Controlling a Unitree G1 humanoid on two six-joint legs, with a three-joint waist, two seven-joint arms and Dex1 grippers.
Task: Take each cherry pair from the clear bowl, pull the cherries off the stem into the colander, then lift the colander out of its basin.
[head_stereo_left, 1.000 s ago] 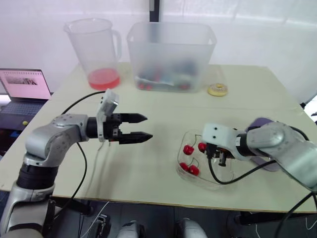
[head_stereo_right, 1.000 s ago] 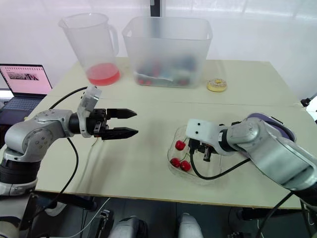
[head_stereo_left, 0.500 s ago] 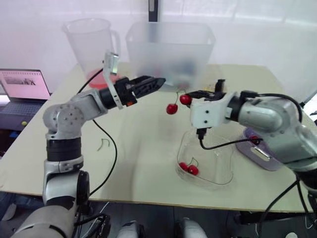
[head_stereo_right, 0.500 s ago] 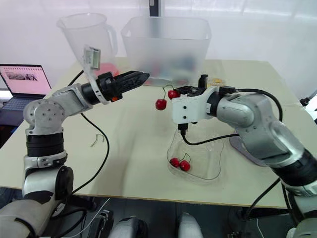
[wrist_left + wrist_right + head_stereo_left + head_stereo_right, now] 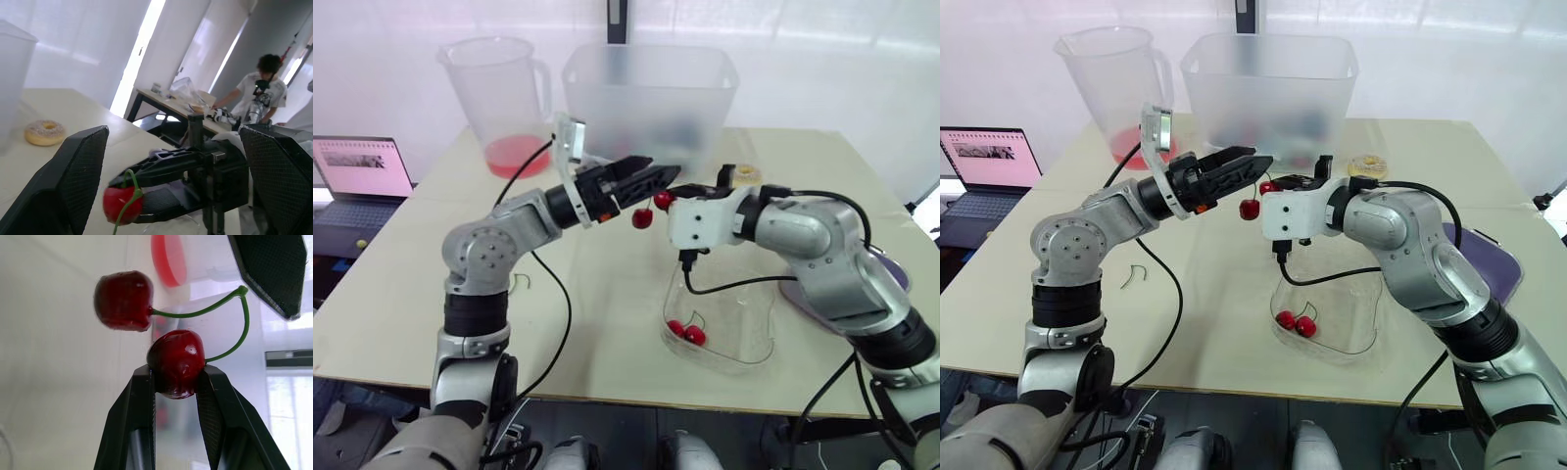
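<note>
Over the last half second the left gripper (image 5: 662,173) has pushed forward from well short of the fruit until its tips reach the cherry pair (image 5: 663,200). The right arm has drawn the pair slightly toward it. A second ago the right gripper (image 5: 177,374) was down in the clear bowl (image 5: 749,323).

The left gripper's fingers (image 5: 78,181) stand wide apart and grasp nothing. In the left wrist view they flank the right gripper's tips and the fruit. Just under the left tips the free cherry (image 5: 123,300) dangles. Its stem (image 5: 240,292) arches up close to one left finger and then runs back down. The right gripper is pinched narrow on the held cherry (image 5: 177,363), which sits between its pads. Below and nearer than the right gripper lies the clear bowl, with a second pair (image 5: 686,332) waiting in it.

The basin (image 5: 651,93) stands beyond both grippers, and I cannot make out the colander inside it. The pair seems to hang short of the basin, over bare table. A pull made here would likely drop a cherry onto the table, where it could roll away. The free cherry hangs loose, so the left fingers may close on air or nudge it aside. The two grippers are nearly tip to tip and could knock together. Too hard a pinch could crush the held cherry, or the stem could snap and leave a stub.
</note>
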